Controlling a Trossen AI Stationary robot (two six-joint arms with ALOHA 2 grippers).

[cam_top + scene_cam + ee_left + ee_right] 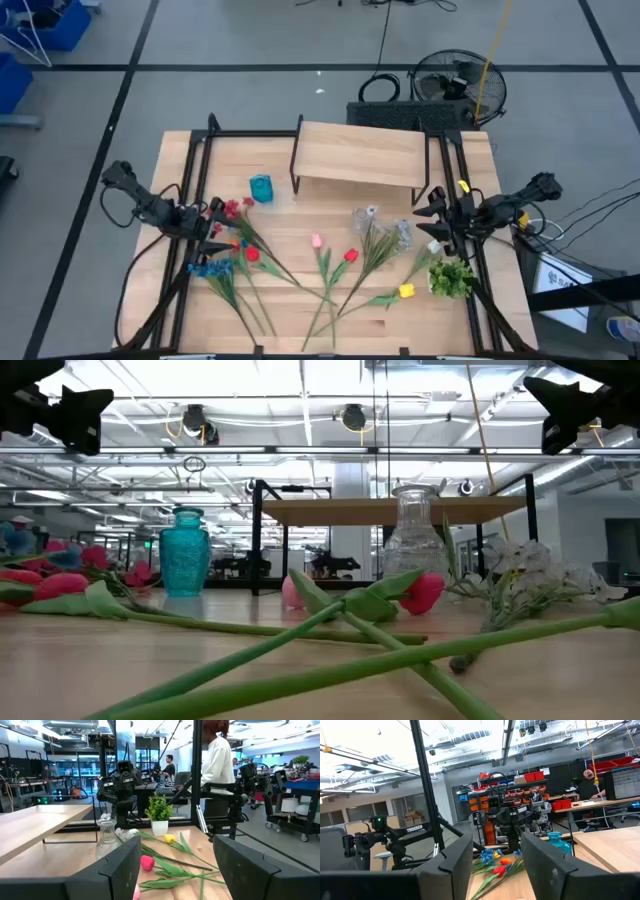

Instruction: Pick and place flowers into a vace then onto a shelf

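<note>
While the flowers (325, 272) lie scattered across the table's (330, 335) near half, between the two arms, the left gripper (213, 222) waits at the left edge with fingers apart, holding nothing. The right gripper (432, 226) waits opposite, fingers apart and empty. The shelf (360, 155) stands behind.

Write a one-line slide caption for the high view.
Artificial flowers lie scattered on the table before a wooden shelf, near a teal vase and a clear glass vase.

Flowers (325, 265) lie scattered flat before the shelf (360, 155); clear vase (366, 218) upright.
</note>
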